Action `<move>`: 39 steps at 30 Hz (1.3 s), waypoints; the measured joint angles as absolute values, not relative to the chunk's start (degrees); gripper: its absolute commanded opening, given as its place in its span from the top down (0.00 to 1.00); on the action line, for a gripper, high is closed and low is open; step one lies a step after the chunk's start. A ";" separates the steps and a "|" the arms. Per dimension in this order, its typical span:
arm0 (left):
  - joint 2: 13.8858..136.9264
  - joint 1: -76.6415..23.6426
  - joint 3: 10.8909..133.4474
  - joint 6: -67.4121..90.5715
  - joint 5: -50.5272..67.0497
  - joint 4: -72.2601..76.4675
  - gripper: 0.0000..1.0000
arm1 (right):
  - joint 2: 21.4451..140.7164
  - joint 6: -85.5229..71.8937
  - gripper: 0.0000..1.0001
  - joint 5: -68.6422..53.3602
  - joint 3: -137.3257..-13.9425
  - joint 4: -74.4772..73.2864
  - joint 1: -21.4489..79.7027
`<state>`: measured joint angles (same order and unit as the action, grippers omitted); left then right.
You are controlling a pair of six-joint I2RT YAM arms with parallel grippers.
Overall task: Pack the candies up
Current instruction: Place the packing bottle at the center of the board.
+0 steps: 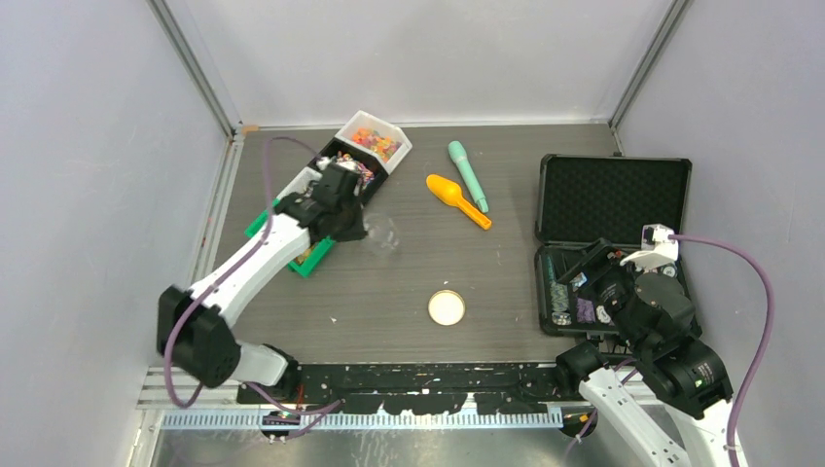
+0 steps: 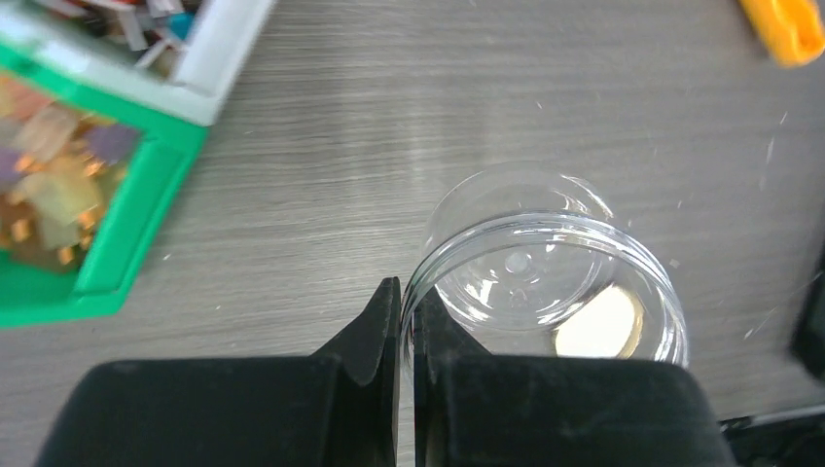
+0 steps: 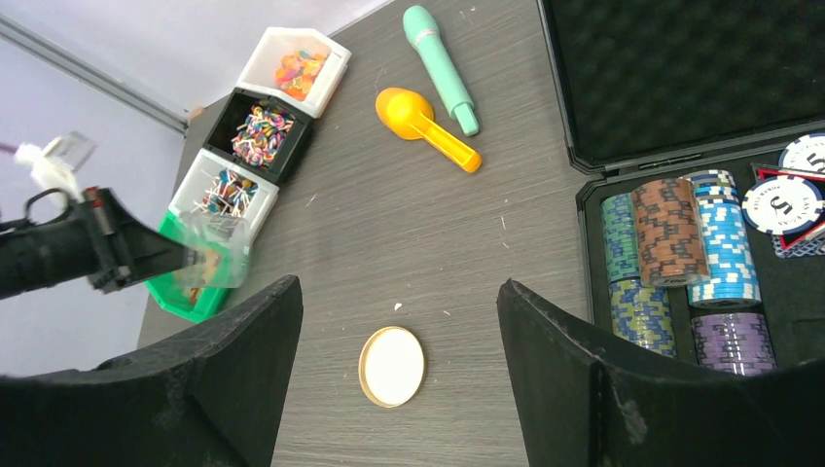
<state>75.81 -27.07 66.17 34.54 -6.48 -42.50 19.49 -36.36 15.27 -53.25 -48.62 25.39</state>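
The candies lie in a row of small bins at the back left: orange-yellow gummies in a white bin [image 1: 375, 139] [image 3: 300, 68] and multicoloured pieces in a black bin [image 1: 355, 167] [image 3: 263, 126]. My left gripper [image 1: 358, 222] [image 2: 401, 292] is shut on the rim of a clear plastic jar [image 2: 545, 272] [image 3: 216, 251], one finger inside the wall and one outside. The jar is empty and is held in the air just right of the green bin [image 2: 107, 263]. My right gripper [image 3: 399, 292] stands open over the black case, with the jar's round gold lid [image 1: 447, 308] [image 3: 392, 366] lying flat on the table to its left.
An orange scoop [image 1: 457, 199] [image 3: 423, 122] and a teal handle tool [image 1: 468, 175] [image 3: 440, 63] lie at the middle back. An open black case [image 1: 613, 195] with stacked poker chips [image 3: 671, 233] stands at the right. A third bin [image 3: 226, 192] holds small sticks.
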 measured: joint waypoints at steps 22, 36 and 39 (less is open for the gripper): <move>101.36 -39.38 75.46 26.59 -5.87 -36.71 0.95 | 19.49 -36.12 0.20 15.33 -53.25 -49.15 25.39; 110.26 -43.62 81.89 27.49 -5.63 -34.13 0.53 | 20.51 -35.73 0.20 15.31 -53.25 -49.12 25.39; 110.24 -43.94 82.61 27.97 -5.28 -34.39 0.38 | 20.82 -35.73 0.20 15.11 -53.17 -48.86 25.39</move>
<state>110.24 -43.94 82.61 27.97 -5.28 -34.39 20.82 -35.73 15.11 -53.17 -48.86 25.39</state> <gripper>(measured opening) 0.511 0.800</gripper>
